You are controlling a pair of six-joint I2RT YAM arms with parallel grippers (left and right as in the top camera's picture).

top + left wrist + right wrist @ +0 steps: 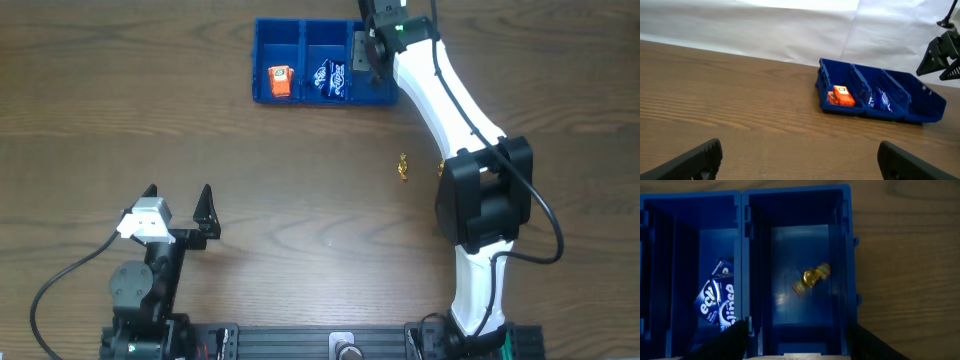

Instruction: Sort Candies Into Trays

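Right gripper [796,339]: spread wide and holding nothing. We see it poised over the end compartment of the tray [258,60], one finger toward each side wall.
Gold candy [810,277]: on the compartment floor directly below the right gripper, apart from both fingers [725,342] and off the walls. Its outline is smeared, so we cannot tell whether it has settled.
Neighbouring compartments: blue packs [717,300] sit one compartment over from the right gripper, and an orange candy [279,81] sits in the one beyond.
Loose candy [403,167]: two more gold pieces on the table [120,120], back from the right gripper toward its arm's base and well apart from the tray.
Left gripper [178,196]: spread and empty, held over bare table well away from the tray and facing it.
Step in hand: we judge this to be the release of a gold candy into its compartment, with two like pieces left to sort.
How to do it well: we would leave the fingers spread and rise straight up until they clear the walls, since a sideways exit could catch a wall and shove the light tray. For each loose candy we would descend with the fingers straddling it. We would close on the wrapped body rather than a twisted end, which could slip free in transit.
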